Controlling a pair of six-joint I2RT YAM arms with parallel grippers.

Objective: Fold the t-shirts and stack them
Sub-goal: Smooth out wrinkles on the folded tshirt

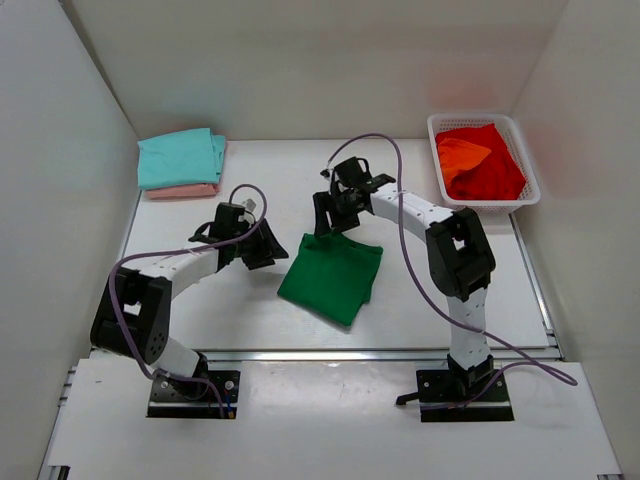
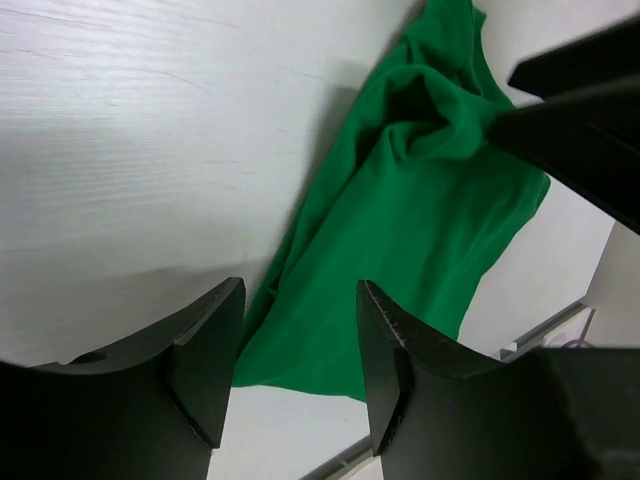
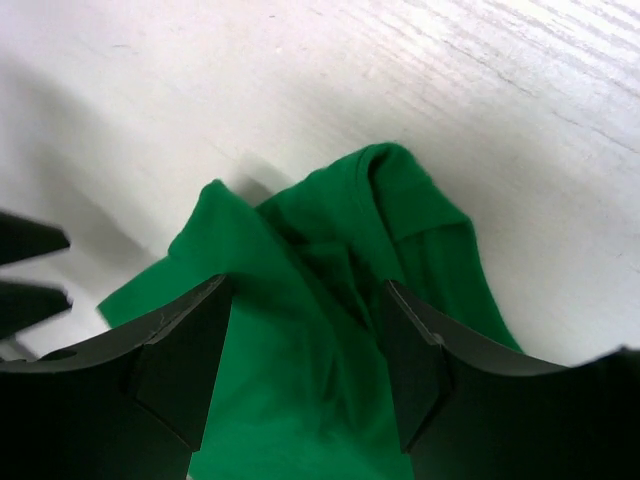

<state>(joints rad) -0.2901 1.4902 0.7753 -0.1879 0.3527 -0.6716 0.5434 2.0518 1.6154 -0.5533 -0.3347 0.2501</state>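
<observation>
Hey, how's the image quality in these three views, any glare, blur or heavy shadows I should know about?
Top external: even, soft light, with a faint red cast on the wall beside the basket. Left wrist: the green shirt is sharp, the left gripper dark and soft. Right wrist: the table looks washed out at upper left, and the right gripper is underexposed.

Top view: bright, even, diffuse light from above. The white tabletop (image 1: 200, 300) and walls (image 1: 300, 60) run close to overexposed, with no glare. Shadows under the arms (image 1: 190, 265) are soft and short. The red shirt (image 1: 495, 175) at the far right corner throws a faint pink cast on the walls beside it. Focus sharp throughout.

Left wrist view: left tool (image 2: 300, 295) underexposed, black, slightly soft. Tabletop grain crisp. Soft shadow along the green shirt (image 2: 400, 250).

Right wrist view: right tool (image 3: 307, 288) dark and blurred. Tabletop partly washed out, partly in grey shadow.
</observation>
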